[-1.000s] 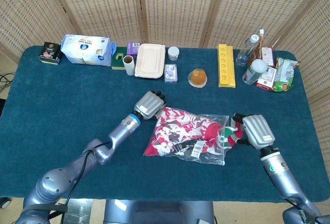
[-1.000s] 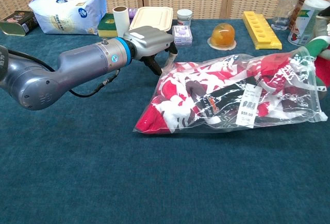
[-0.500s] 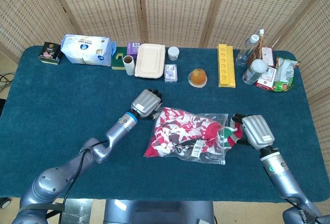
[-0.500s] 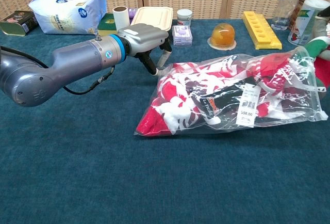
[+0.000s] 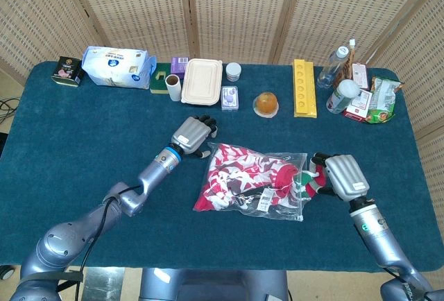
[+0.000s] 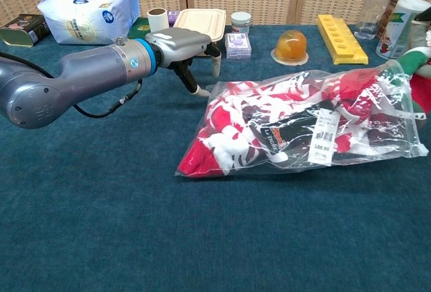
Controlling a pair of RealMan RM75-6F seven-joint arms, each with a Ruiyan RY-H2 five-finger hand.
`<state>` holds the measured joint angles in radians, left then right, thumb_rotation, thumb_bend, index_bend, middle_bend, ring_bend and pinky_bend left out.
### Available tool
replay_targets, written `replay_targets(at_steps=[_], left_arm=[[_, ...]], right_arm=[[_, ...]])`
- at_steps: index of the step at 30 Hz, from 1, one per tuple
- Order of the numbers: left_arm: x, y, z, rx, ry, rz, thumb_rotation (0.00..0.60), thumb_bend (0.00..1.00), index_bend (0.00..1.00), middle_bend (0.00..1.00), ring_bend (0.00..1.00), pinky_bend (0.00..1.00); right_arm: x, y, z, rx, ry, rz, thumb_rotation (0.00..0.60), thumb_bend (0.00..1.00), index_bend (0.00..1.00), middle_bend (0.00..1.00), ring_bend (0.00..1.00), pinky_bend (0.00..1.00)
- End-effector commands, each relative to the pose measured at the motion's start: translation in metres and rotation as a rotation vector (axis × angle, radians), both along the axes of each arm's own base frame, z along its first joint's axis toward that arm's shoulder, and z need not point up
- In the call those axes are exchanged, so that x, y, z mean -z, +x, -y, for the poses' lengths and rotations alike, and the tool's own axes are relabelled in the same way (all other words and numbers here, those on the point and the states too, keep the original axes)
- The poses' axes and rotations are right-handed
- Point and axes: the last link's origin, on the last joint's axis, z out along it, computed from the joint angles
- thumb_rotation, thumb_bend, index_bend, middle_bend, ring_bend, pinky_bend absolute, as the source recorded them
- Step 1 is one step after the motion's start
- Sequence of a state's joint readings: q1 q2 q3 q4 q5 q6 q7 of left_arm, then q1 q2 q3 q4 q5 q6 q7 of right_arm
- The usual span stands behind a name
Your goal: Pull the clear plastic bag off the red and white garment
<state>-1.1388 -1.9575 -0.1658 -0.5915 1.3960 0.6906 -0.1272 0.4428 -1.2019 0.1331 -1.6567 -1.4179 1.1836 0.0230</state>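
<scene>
- along the far edge of the blue table you have a row of things: a dark tin, a blue and white pack, a cardboard roll, a shut beige lunch box, a small white jar, an orange jelly cup, a yellow tray and a clear bottle.
- none of these lie between your hands and the bag; they sit well apart from it, further back.
- the clear plastic bag lies flat near the middle of the table, and the red and white garment is bunched up inside it. a white price tag shows through the plastic.
- your left hand hangs just beside the bag's far left corner. its fingers point forward and are spread, and it holds nothing.
- your right hand is at the bag's right end. its fingers curl onto red and green cloth at the bag's mouth; you cannot tell if it holds the plastic too.
</scene>
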Motion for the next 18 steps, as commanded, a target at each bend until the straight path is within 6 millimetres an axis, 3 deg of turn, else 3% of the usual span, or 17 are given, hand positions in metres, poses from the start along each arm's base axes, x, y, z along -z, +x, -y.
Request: replay_targets(at_steps=[1, 18], left_arm=[[0.003, 0.003, 0.001, -0.012, -0.016, 0.007, 0.600, 0.20, 0.36, 0.20, 0.15, 0.31], [0.022, 0.021, 0.005, -0.009, -0.049, -0.014, 0.600, 0.33, 0.36, 0.20, 0.15, 0.31]], right_arm=[[0.000, 0.000, 0.000, 0.002, 0.001, 0.001, 0.600, 0.56, 0.63, 0.51, 0.65, 0.59], [-0.005, -0.002, -0.001, 0.010, -0.006, 0.001, 0.600, 0.56, 0.63, 0.52, 0.65, 0.59]])
